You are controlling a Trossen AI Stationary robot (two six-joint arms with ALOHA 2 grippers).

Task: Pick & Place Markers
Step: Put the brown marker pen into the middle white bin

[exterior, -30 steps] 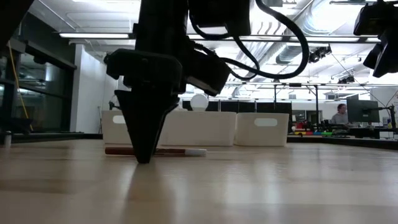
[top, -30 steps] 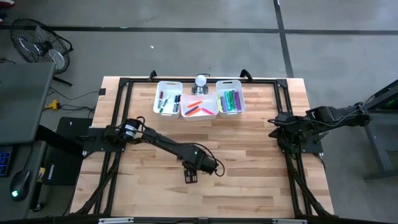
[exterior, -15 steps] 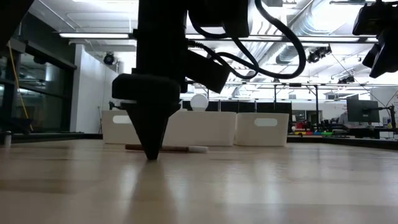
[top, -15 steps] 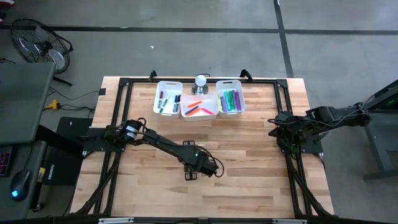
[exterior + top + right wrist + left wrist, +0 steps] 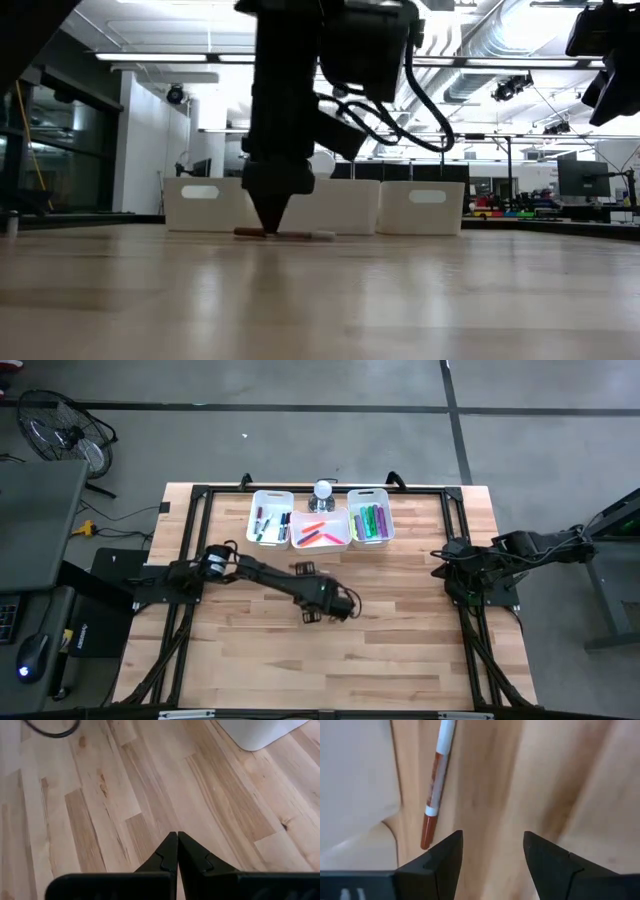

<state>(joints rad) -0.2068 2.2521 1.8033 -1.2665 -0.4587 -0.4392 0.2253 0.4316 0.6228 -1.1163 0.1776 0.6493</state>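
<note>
One marker (image 5: 436, 785), red-brown with a white barrel, lies flat on the wood table; in the low view the marker (image 5: 290, 235) shows just behind my left gripper's tips. My left gripper (image 5: 492, 855) is open and points down at mid-table (image 5: 310, 614). The marker's red end lies just ahead of one finger (image 5: 447, 857) and outside the gap, not touching it. More markers lie in three white bins (image 5: 320, 532) at the far edge. My right gripper (image 5: 177, 851) is shut and waits over the table's right side (image 5: 450, 573).
The three white bins stand side by side at the far edge (image 5: 300, 205), with a white round object (image 5: 322, 490) behind the middle one. A black frame (image 5: 200, 495) runs around the table. Bare wood lies near and to either side of the left gripper.
My left gripper has moved toward the table's far edge, staying low over the wood, and now stands right by the lying marker. The marker has shifted toward the far edge. My right arm has kept still.
</note>
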